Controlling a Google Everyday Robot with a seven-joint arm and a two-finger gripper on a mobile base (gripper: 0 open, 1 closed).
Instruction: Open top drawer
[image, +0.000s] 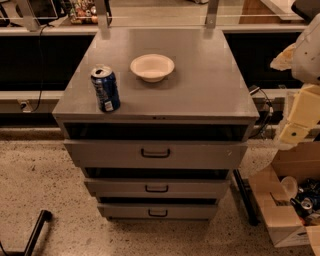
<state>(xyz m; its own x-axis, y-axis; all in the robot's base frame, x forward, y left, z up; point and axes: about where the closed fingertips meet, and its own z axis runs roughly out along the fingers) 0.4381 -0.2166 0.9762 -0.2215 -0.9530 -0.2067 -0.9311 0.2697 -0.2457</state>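
Note:
The top drawer (200, 154) is the widest of three grey metal drawers in a grey cabinet, with a small black centre handle (155, 153). A dark gap shows between its front panel and the cabinet top. Two narrower drawers (190, 188) (190, 211) with like handles sit below it. My arm's white and cream parts are at the right edge. My gripper (295, 131) hangs there, to the right of the cabinet above the top drawer's height, well away from the handle.
A blue drink can (105, 89) and a white bowl (152, 67) stand on the cabinet top (200, 90). An open cardboard box (280, 210) with cans and a cup sits on the floor at the right. A black bar (37, 231) lies at the lower left.

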